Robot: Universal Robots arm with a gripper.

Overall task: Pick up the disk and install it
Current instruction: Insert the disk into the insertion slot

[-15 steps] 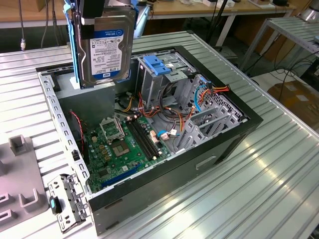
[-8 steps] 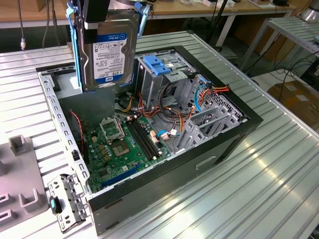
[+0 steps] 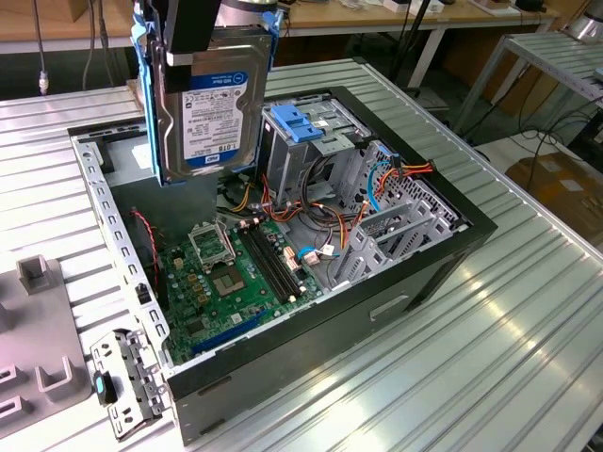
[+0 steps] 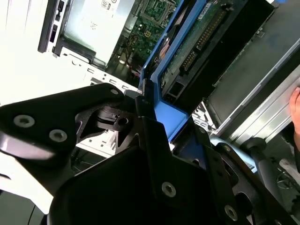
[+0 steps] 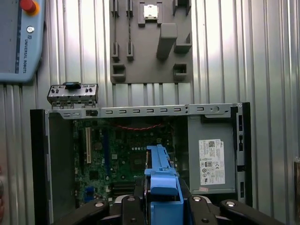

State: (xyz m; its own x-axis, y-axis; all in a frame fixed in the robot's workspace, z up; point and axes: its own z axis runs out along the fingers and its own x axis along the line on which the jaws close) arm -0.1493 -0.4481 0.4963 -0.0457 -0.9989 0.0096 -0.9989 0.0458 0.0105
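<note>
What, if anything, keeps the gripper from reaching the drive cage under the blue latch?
Probably nothing: the gripper, shut on the disk, hangs above the open case, and the drive cage stands uncovered nearby, though cables beside it might snag.

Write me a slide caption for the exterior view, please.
The tool holds the disk upright above the open computer case and its motherboard.

The fingers (image 3: 193, 33) hide the top of the disk (image 3: 212, 104).
</note>
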